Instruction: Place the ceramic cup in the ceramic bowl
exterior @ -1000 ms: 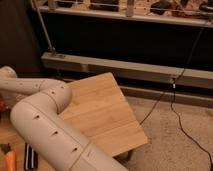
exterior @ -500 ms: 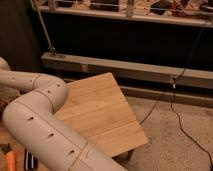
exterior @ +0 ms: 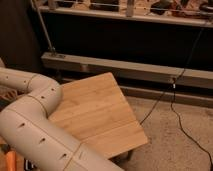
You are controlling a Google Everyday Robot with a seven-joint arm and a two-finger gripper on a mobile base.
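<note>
The gripper is out of view; only the white, hole-dotted arm shows, bending across the lower left and running off the left edge. The grey-blue ceramic cup and the dark red-orange ceramic bowl are not in view. A bare wooden tabletop lies in the middle, partly covered by the arm on its left side.
A metal rail and dark wall run behind the table. A black cable hangs down and trails over the speckled floor at right. An orange item shows at the bottom left corner. A cluttered shelf runs along the top.
The arm's elbow has shifted a little to the left, covering more of the lower left. The table has not moved.
</note>
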